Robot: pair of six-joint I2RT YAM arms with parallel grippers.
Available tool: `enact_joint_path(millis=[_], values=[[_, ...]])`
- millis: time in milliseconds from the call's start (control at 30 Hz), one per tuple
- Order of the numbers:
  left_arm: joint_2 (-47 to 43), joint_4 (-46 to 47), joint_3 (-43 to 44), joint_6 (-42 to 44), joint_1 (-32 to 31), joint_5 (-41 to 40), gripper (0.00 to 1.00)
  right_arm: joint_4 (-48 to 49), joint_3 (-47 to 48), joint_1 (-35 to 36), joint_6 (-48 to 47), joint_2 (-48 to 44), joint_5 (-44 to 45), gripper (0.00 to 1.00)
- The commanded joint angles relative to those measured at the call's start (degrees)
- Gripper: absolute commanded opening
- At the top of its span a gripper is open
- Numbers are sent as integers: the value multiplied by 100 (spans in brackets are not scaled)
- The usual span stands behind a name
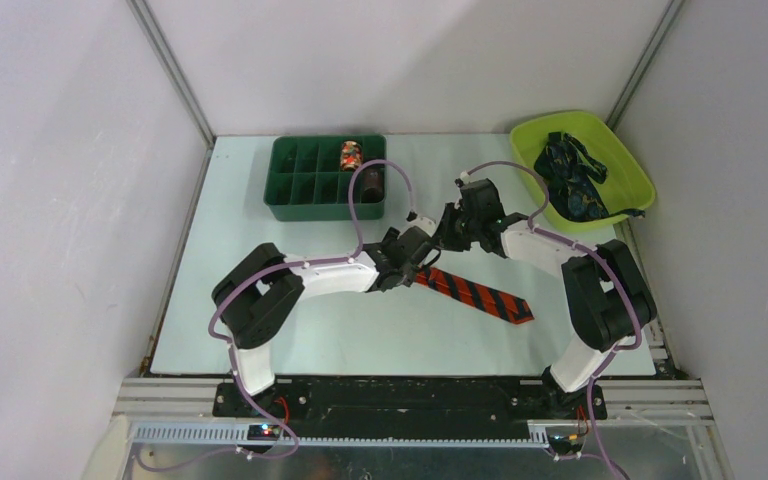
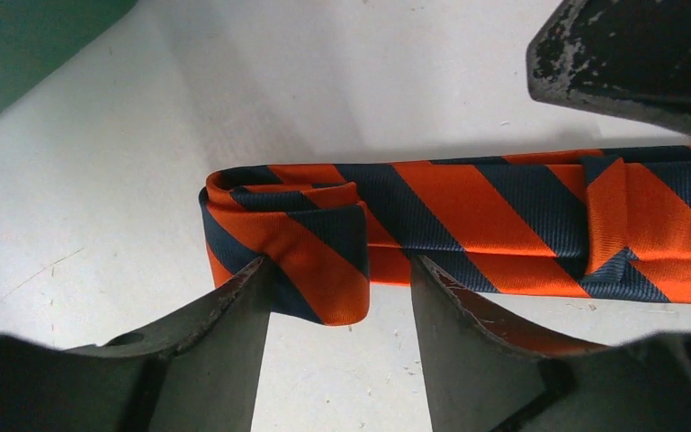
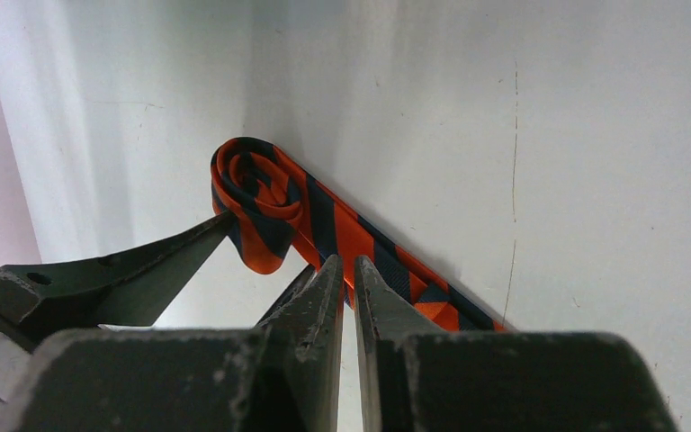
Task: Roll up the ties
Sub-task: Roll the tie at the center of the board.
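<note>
Pale table (image 1: 302,329) open around tie (image 1: 480,293); left end effector (image 2: 337,265) apart astride rolled end, right end effector (image 3: 344,267) together at tie's edge.

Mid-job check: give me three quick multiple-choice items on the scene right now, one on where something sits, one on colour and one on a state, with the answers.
1. Where do the navy ties lie?
A) in the lime-green bin
B) in a cardboard box
C) draped on a chair

2. Which colours are on the striped tie?
A) yellow and white
B) green and grey
C) orange and dark navy

3. How far is that tie rolled?
A) wholly rolled
B) coiled at one end, the rest flat
C) not at all

Answers:
1 A: the top view shows the heap inside the bin at back right.
2 C: both wrist views show orange with dark navy diagonals.
3 B: the left wrist view shows a small coil with the flat strip running on from it.
</note>
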Motion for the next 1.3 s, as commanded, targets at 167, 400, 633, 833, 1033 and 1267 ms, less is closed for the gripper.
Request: enact_joint_path(millis=[167, 400, 633, 833, 1033, 1267], values=[[-112, 180, 56, -163, -4, 622, 68, 171, 0, -27, 38, -203, -1, 11], [-356, 399, -71, -296, 212, 1071, 71, 134, -4, -27, 29, -220, 25, 11], [-572, 511, -142, -358, 361, 1383, 72, 155, 3, -33, 22, -234, 21, 11], [-785, 496, -195, -362, 428, 1450, 72, 175, 3, -38, 30, -232, 26, 11], [-1004, 448, -188, -338, 456, 1479, 73, 187, 3, -36, 35, -228, 32, 11], [-1413, 392, -257, -352, 533, 1526, 73, 233, 3, -33, 22, -226, -34, 12]])
